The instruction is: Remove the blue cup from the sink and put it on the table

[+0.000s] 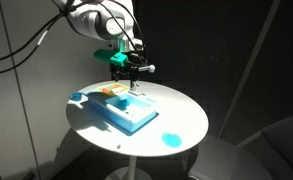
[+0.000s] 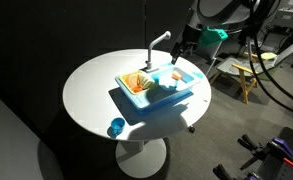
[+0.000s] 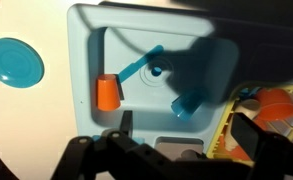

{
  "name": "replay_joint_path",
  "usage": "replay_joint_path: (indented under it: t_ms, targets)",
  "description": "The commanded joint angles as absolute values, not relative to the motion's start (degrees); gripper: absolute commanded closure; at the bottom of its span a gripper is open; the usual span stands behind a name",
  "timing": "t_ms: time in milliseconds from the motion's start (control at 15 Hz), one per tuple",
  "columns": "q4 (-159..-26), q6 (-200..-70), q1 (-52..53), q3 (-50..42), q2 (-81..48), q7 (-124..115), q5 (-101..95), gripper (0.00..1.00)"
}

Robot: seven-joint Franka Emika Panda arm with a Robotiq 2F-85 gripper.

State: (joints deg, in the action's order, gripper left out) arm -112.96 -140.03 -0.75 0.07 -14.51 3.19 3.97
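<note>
So the blue cup (image 3: 186, 103) lies in the sink (image 3: 83, 40), well in from the worktop (image 2: 86, 80) edges. Gripper (image 1: 132, 71) hovers right above it, spread open and empty.

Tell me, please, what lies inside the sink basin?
In the wrist view, the sink basin holds an orange cup, the blue cup and a slim blue piece by the drain. The pincer hides a bit of the basin's lower edge there.

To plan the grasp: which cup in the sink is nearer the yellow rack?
The small blue plastic cup; the small orange cup stands at the opposite basin wall.
</note>
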Motion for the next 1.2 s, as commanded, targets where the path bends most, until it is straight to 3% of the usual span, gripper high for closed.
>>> replay_joint_path:
  t_ms: [0, 1133]
  targets:
    - [-110.0, -140.6, -0.6, 0.3, -17.4, -1.9, 6.0, 0.00]
    - [-106.9, -144.8, 0.7, 0.6, -25.0, -15.1, 12.7, 0.00]
